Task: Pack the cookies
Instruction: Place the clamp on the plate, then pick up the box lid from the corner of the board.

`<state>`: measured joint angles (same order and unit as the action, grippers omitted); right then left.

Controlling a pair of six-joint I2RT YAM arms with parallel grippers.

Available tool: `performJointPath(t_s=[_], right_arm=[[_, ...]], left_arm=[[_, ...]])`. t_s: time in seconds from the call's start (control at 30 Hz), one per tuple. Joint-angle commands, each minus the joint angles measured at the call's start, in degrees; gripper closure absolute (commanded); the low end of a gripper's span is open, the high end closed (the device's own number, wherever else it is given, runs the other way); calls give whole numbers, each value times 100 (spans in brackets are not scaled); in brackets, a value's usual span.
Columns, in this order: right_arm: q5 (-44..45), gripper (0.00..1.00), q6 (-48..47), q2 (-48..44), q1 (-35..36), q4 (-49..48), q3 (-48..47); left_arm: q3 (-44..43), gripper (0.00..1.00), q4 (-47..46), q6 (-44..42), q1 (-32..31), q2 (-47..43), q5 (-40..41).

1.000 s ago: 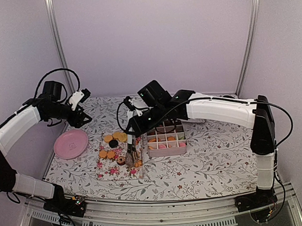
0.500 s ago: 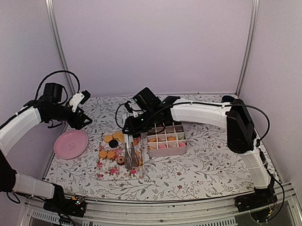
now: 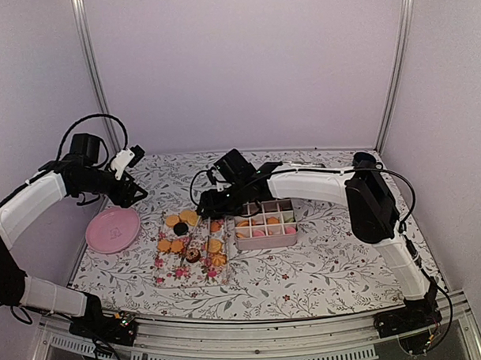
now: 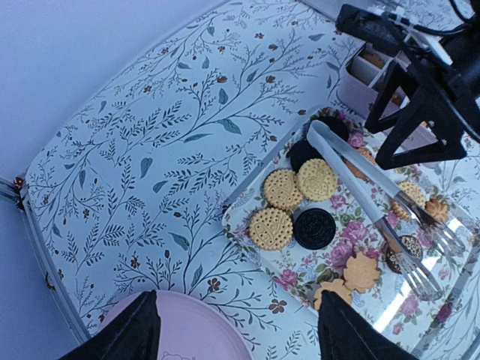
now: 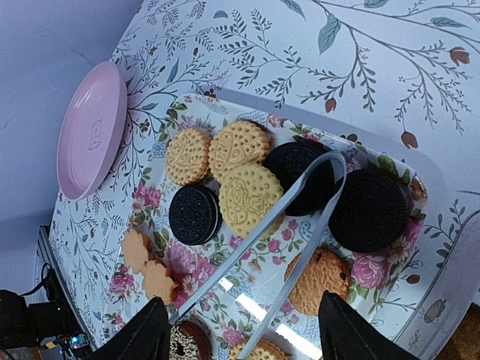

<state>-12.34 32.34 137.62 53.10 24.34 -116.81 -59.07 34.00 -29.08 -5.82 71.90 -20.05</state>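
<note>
Right pincer (image 5: pixel 238 300) hangs over the tray with its fingers spread wide and nothing between them. The left pincer (image 4: pixel 236 300) is likewise open and empty, held well apart to the left, above the round pink plate (image 3: pixel 113 229).

1. Location. The small round biscuit cookies (image 5: pixel 244 196) lie flat on a rectangular glossy tray with a floral print (image 5: pixel 184 259), on the left half of the leaf-patterned tabletop (image 3: pixel 338 255). Several more sit in the compartments of the pale pink divided box (image 3: pixel 266 241), just right of the tray.

2. Tool. A pair of long, pale, smooth tongs (image 4: pixel 330 146) rests across the cookies on the tray, gripped by neither pincer.

3. Materials. The tan cookies are embossed with scalloped rims. The black ones are matt sandwich discs, thicker than the rest. A few are flower-shaped, and one is studded with dark chips.

4. Handling (judgement). Each cookie is probably light, stiff and brittle, with a dry surface that grips well. Take hold across the diameter, at opposite rim points, with gentle pressure: hard squeezing may snap or crumble it. Overlapping cookies may shift when a neighbour is lifted.
</note>
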Motion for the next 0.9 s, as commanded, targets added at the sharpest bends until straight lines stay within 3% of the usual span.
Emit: performJointPath(t_s=[0.0, 0.17, 0.4, 0.57, 0.87], right_arm=[[77, 28, 16, -544, -222, -184, 15], [623, 27, -177, -1415, -716, -149, 892], [1795, 33, -411, -2505, -2113, -120, 2597], [2090, 37, -533, -2360, -2833, -28, 2983], [2182, 41, -665, -1694, -3407, 64, 2799]], left_arm=[[10, 27, -97, 34, 60, -44, 16], [-5, 27, -95, 43, 61, -66, 30], [-13, 27, -104, 60, 61, -97, -16], [-18, 26, -121, 59, 57, -98, -8], [22, 26, -69, -51, 55, -176, 20]])
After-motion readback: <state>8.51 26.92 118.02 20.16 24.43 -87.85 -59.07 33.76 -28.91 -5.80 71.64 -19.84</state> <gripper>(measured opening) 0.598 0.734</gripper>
